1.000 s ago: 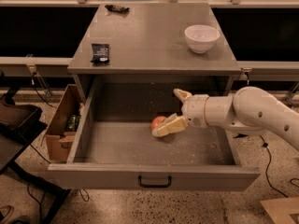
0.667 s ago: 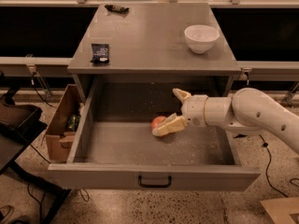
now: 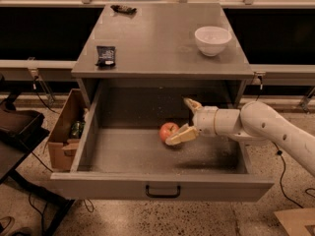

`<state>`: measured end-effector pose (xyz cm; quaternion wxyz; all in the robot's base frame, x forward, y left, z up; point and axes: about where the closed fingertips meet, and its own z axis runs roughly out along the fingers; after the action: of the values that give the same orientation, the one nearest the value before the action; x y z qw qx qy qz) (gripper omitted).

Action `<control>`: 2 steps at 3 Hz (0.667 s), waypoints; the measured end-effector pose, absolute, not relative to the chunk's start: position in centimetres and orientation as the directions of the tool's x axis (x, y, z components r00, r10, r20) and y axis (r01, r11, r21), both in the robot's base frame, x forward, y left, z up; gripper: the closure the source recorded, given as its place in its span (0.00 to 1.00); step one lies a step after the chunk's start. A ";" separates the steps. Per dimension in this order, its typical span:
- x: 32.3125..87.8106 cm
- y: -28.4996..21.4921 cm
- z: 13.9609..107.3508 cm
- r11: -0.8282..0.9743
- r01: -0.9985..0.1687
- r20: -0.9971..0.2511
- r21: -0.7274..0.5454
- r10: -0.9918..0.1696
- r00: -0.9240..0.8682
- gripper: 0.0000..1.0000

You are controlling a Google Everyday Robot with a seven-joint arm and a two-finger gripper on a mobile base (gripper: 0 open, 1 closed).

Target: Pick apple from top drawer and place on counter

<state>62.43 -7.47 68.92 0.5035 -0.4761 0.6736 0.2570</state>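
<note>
The apple [image 3: 168, 130] is small and red-orange and lies on the speckled floor of the open grey top drawer [image 3: 123, 156], near its middle. My gripper [image 3: 186, 120] reaches into the drawer from the right on a white arm. It is open. Its lower finger [image 3: 180, 135] lies against the apple's right side, and its upper finger [image 3: 192, 104] points toward the drawer's back, clear of the apple. The apple rests on the floor. The counter [image 3: 157, 38] is the flat grey cabinet top above the drawer.
On the counter stand a white bowl [image 3: 212, 40] at the right, a small dark packet [image 3: 106, 55] at the left and a dark object [image 3: 123, 9] at the back. A brown cardboard box [image 3: 65, 129] sits on the floor left of the drawer. The drawer handle [image 3: 162, 192] faces front.
</note>
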 end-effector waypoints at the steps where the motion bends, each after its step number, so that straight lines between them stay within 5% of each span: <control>1: 63.4 -9.6 66.2 0.424 -0.897 -0.904 -0.125 -0.421 -0.074 0.00; 2: 63.5 -9.3 64.7 0.400 -0.910 -0.896 -0.111 -0.436 -0.082 0.00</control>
<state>63.47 -9.25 64.75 0.4711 -0.4867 0.6914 0.2515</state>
